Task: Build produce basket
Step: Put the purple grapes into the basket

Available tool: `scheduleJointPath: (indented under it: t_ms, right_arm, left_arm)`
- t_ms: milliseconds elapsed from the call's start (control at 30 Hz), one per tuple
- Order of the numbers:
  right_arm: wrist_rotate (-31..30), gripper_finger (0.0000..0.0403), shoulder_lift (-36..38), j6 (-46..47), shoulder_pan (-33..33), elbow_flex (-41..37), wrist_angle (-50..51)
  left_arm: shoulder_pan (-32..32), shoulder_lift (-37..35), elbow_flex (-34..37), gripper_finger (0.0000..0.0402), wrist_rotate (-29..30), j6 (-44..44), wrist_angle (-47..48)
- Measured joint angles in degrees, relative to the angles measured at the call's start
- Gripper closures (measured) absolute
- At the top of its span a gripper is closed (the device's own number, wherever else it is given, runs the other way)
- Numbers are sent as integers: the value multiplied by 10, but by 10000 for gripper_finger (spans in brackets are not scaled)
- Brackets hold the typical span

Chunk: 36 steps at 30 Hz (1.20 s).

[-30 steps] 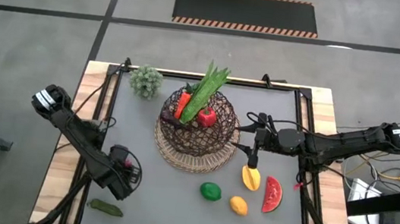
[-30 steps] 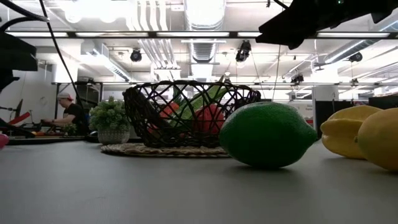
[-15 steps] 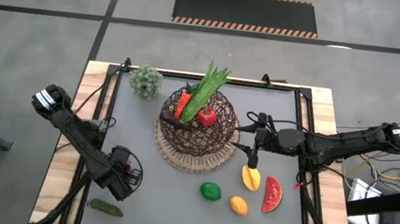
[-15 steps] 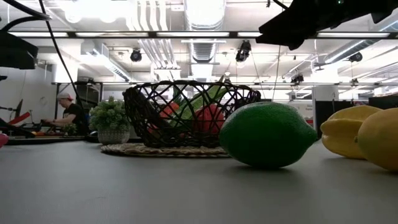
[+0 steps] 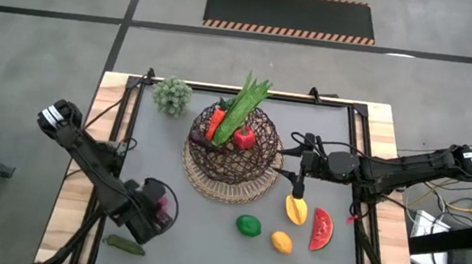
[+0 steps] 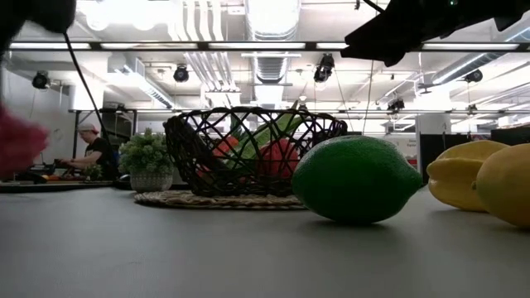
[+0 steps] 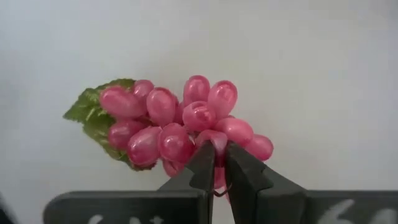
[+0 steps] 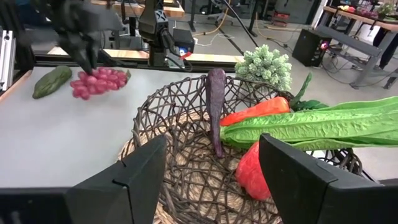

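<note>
Left gripper [image 7: 216, 163] at table's 8 o'clock, jaws pinched on grapes [image 7: 180, 127], one bunch, off table. Basket [image 5: 232, 150] at centre: carrot [image 5: 215, 122], pepper [image 5: 243, 137], leaves [image 5: 244, 106] in, one each. Right gripper [image 5: 301, 167] at basket's 3 o'clock, jaws wide, empty. Still out: lime [image 5: 249, 226], lemon [image 5: 281, 241], star fruit [image 5: 296, 209], watermelon [image 5: 321, 229], one each. Roughly third done.

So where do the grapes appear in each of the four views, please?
High view: the grapes sit lower left, at the left tool.
Low view: a pink blur at the left edge, likely the grapes.
Left wrist view: centre, the tool shut on the bunch.
Right wrist view: upper left, hanging from the far arm.
Shared landmark: the basket, to which the right tool is close.
</note>
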State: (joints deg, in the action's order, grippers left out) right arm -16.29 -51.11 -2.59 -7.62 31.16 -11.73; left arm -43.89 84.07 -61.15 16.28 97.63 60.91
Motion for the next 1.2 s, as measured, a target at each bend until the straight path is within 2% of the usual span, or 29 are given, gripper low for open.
scheduleJointPath:
  t_ms: [300, 467, 600, 733, 933, 1200]
  right_arm:
    - [0, 165, 0, -33, 0, -2, -8]
    - [0, 165, 0, -35, 0, -2, -10]
    - [0, 165, 0, -35, 0, -2, -10]
    - [-1, 165, 0, -35, 0, -3, -10]
    - [-2, 165, 0, -32, 0, -7, -11]
    - [-3, 165, 0, -25, 0, -17, -16]
  left_arm:
    - [0, -2, -155, 392, 166, -350, -7]
    - [1, -8, -225, 392, 285, -603, -56]
    - [13, -21, -230, 392, 297, -796, -155]
    - [41, -27, -218, 392, 305, -934, -224]
    - [115, -27, -184, 392, 322, -1053, -325]
    - [244, -27, -103, 392, 318, -1068, -417]
